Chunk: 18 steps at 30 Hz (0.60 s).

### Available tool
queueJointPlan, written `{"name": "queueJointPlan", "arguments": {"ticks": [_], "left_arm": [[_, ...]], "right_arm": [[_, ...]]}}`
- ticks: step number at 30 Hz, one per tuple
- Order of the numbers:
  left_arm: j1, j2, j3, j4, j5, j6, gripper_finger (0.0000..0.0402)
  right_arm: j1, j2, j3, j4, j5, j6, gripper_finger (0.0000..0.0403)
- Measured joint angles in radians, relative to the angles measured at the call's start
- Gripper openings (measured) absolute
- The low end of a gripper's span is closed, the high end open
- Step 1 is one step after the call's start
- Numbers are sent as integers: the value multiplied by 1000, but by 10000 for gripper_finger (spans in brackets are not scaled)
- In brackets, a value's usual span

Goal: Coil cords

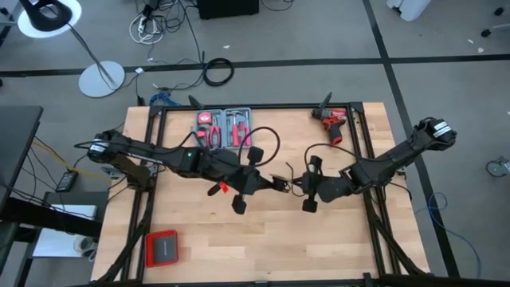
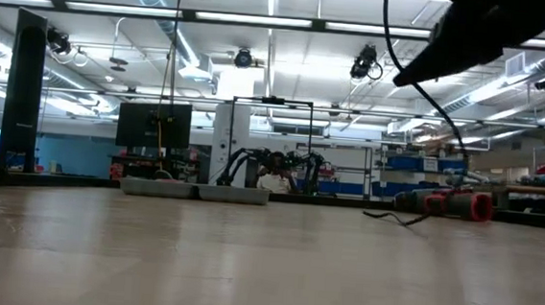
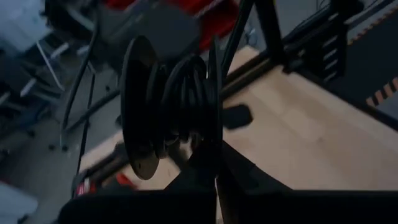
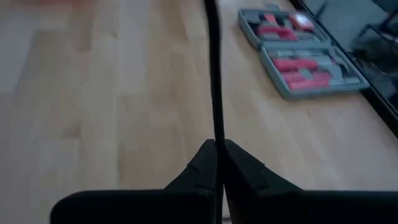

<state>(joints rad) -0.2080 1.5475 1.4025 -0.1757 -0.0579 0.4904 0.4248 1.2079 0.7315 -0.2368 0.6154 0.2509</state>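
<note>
Fingers (image 4: 205, 168) of the right gripper (image 4: 216, 163) are clenched on the thin black cable (image 4: 216, 81), which runs straight away from them above the wooden surface (image 4: 112, 93). Fingers of the left gripper (image 3: 214, 163) are pressed together at a black spool (image 3: 168, 112) with cable wound on it. Both grippers meet over the middle of the surface, and the grey tool case (image 1: 224, 126) lies open at the far edge
</note>
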Motion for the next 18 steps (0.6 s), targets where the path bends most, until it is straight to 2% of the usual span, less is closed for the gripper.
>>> {"name": "queueJointPlan", "arguments": {"ticks": [3, 9, 12, 18], "left_arm": [[-10, 1, 0, 49, 7, 6, 0], [-8, 5, -2, 111, 106, 3, 0], [-12, 5, -1, 131, 132, -1, 0], [-24, 5, 1, 87, 133, 0, 0]], "right_arm": [[-39, 0, 0, 40, -53, -40, 12], [-107, -1, 3, 26, -103, -52, 20], [-118, 2, -2, -29, -154, -38, 47], [-98, -9, -2, -90, -302, 99, 126]]}}
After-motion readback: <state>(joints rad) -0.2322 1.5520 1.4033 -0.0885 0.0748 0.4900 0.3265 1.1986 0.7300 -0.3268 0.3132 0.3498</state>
